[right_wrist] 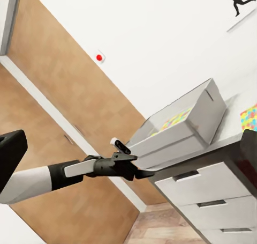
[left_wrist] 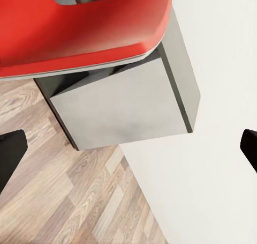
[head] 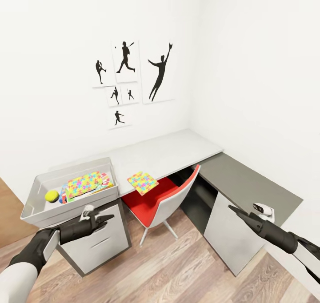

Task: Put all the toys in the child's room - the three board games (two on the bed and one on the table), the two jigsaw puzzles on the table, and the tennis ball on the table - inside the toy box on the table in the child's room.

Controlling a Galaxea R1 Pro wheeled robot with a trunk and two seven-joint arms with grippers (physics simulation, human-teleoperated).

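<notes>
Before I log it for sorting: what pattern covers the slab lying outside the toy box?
Multicoloured jigsaw pieces; head view.

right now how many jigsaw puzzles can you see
2: one jigsaw puzzle lies in the toy box beside the tennis ball; the other puzzle lies on the table, right of the box.

Head camera overlooks the table (head: 178, 149); the right wrist camera faces it sideways.

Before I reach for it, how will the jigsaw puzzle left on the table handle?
The jigsaw puzzle lies thin and flat on the table, so it is probably light and hard to get fingers under. It overhangs the front edge slightly, so a push may tip it off; gripping that overhang looks easier.
</notes>
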